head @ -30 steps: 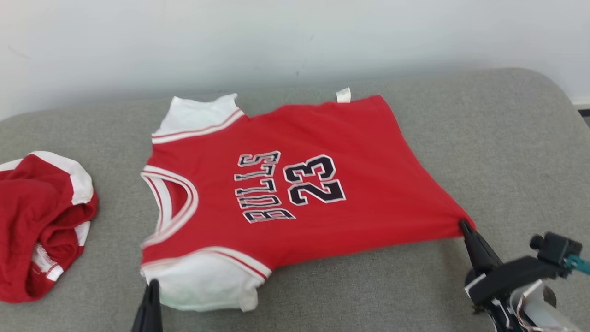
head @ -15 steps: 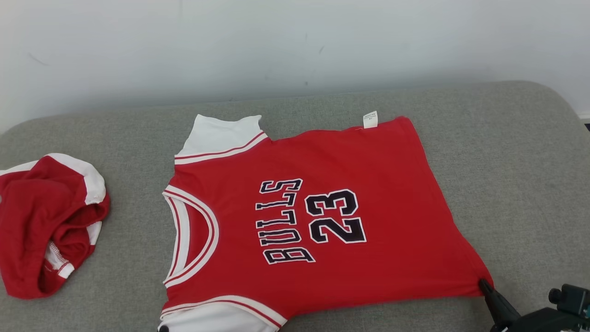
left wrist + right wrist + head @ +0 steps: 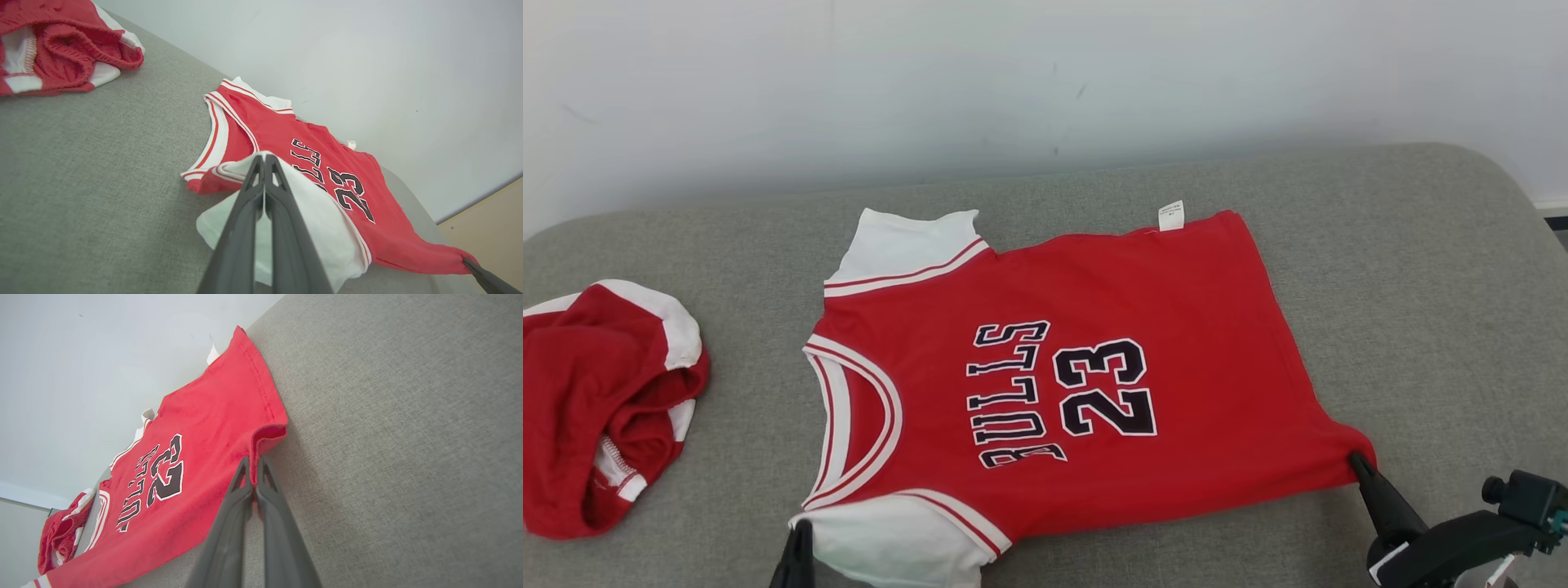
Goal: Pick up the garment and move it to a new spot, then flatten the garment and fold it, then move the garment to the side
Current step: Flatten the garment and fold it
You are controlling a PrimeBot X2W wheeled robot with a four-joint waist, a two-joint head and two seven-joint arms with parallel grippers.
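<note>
The red Bulls 23 jersey [image 3: 1201, 343] is spread face up in the middle of the grey cushion [image 3: 1421, 286], with its neckline [image 3: 854, 425] turned toward 9 o'clock and its hem [image 3: 1278, 318] toward 3 o'clock in the head view. The near white sleeve [image 3: 310, 212], at 7 o'clock, is pinched in the tightly closed left hand [image 3: 263, 161]. The near hem corner [image 3: 267, 435], at 4 o'clock, is pinched likewise by the right hand [image 3: 252, 463], so the near edge is held between two points. The cloth is drawn into a peak at each grip, which suggests it is held this way to be dragged and smoothed before a fold. A crumpled red-and-white garment [image 3: 596, 392] is set well apart at 9 o'clock, away from the working area.
</note>
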